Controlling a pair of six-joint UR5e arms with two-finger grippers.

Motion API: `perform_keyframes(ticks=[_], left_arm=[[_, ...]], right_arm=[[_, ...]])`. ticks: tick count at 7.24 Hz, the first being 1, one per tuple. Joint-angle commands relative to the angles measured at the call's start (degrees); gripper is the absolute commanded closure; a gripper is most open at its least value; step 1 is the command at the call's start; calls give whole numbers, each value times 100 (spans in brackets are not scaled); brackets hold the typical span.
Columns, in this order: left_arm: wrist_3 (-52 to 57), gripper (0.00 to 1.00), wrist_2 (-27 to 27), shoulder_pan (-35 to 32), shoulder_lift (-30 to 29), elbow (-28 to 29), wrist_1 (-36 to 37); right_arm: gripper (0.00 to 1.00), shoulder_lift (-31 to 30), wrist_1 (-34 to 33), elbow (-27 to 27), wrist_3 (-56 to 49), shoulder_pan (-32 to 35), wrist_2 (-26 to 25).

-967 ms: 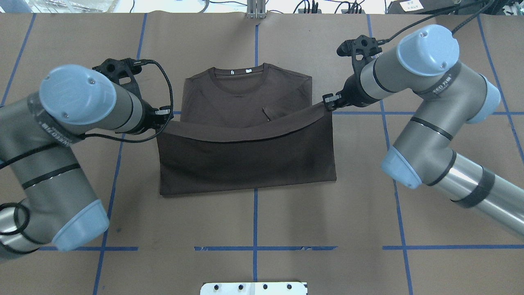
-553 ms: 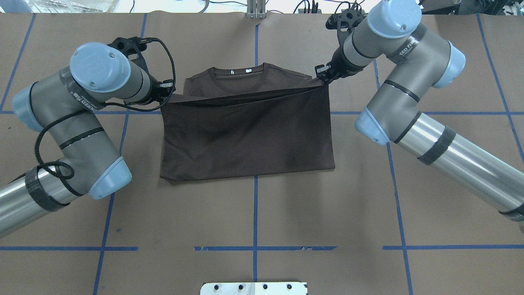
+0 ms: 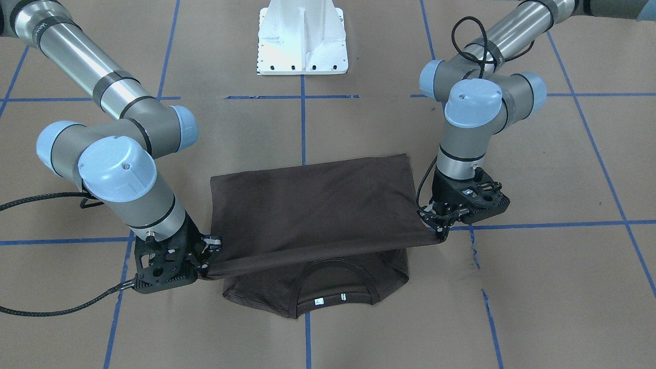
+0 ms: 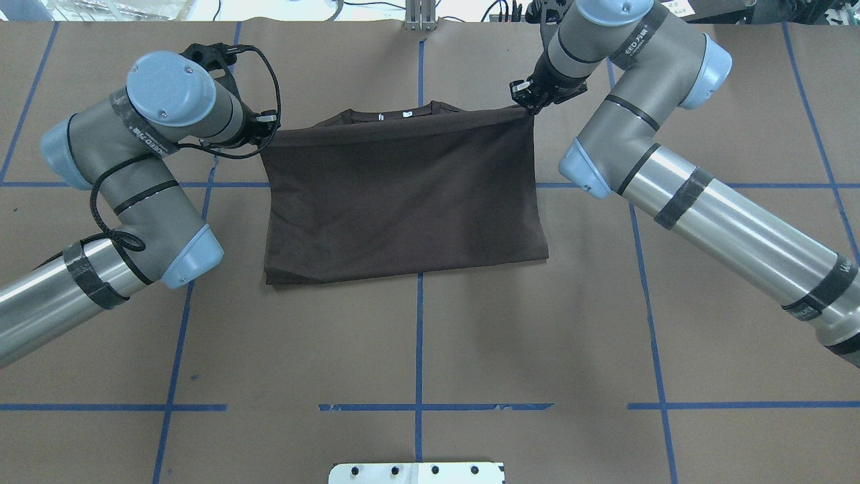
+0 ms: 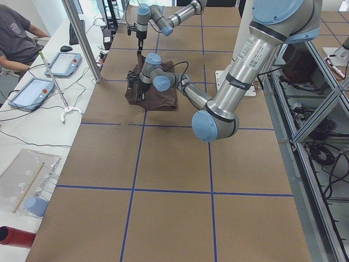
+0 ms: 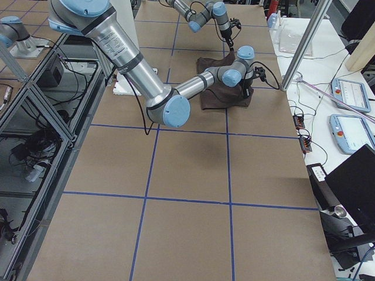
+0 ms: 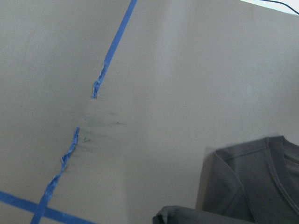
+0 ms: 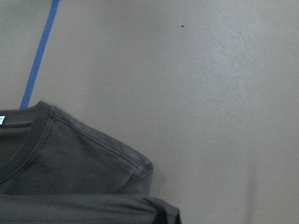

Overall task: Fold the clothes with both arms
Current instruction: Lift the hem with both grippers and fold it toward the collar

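The dark grey-brown T-shirt [image 4: 403, 195] lies on the brown table, folded over on itself. Its lower hem is stretched as a taut edge just short of the collar [image 4: 403, 114]. My left gripper [image 4: 265, 128] is shut on the hem's left corner, and my right gripper [image 4: 527, 104] is shut on the hem's right corner. In the front-facing view the left gripper [image 3: 435, 225] and the right gripper [image 3: 205, 256] hold the hem slightly above the collar [image 3: 328, 287]. The wrist views show a shirt shoulder [image 7: 252, 182] [image 8: 70, 158] below the held edge. The chest lettering is hidden.
The white pedestal base [image 3: 302, 41] stands at the robot's side of the table. Blue tape lines [image 4: 418, 349] grid the brown paper. A side table with tablets [image 5: 30, 90] and a seated person [image 5: 16, 38] lie beyond the far edge.
Both grippers have carried the hem away from the robot, toward the collar. The folded layer now covers the chest and almost reaches the collar.
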Motion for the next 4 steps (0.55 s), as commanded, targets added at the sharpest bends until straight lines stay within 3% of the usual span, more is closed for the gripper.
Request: perform_keyframes(ticks=[1, 4], left_arm=[[-4, 100, 10, -27, -473, 574, -1], [-12, 100, 10, -36, -510, 603, 8]], right_arm=[[100, 354, -2, -408, -1, 29, -13], [100, 338, 181, -435, 7, 21, -57]])
